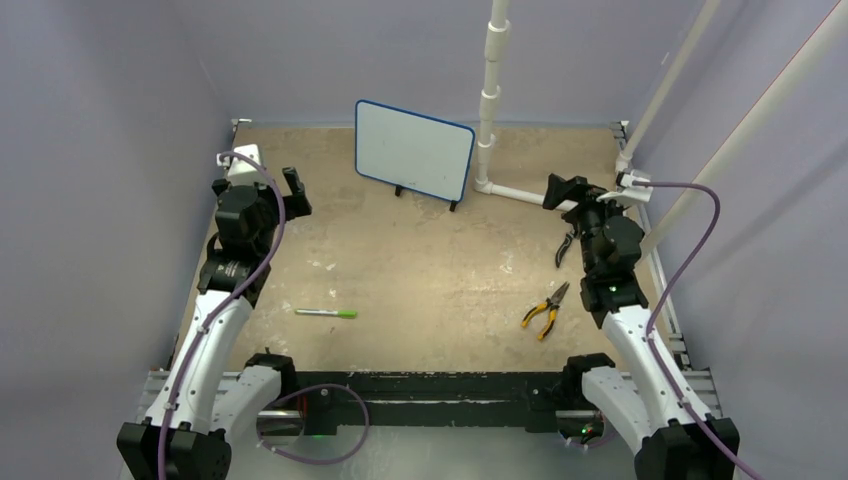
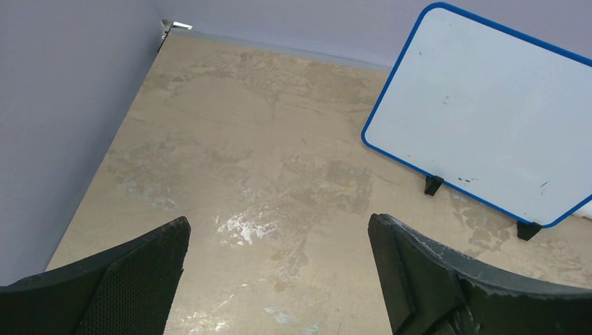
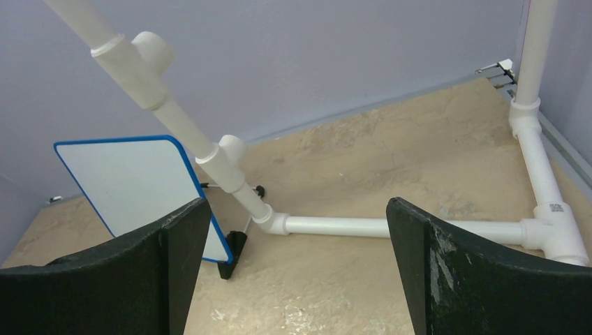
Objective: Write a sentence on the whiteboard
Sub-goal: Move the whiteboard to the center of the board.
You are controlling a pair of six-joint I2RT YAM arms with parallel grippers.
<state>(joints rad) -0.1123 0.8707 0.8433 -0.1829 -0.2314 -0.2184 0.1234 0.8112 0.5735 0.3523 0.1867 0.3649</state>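
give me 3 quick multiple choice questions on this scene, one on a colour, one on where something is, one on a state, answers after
1. What colour is the frame of the whiteboard?
A. red
B. blue
C. black

2. Where does the green marker lie?
A. flat on the table, left of centre
B. clamped in a gripper
C. on top of the whiteboard

3. How do the two grippers stand?
A. both shut on the marker
B. one shut, one open
C. both open, holding nothing

Answers:
1 B, a thin blue rim runs around the white surface.
2 A, the top view shows it lying alone on the table.
3 C, the left gripper and the right gripper each show fingers wide apart with nothing between them.
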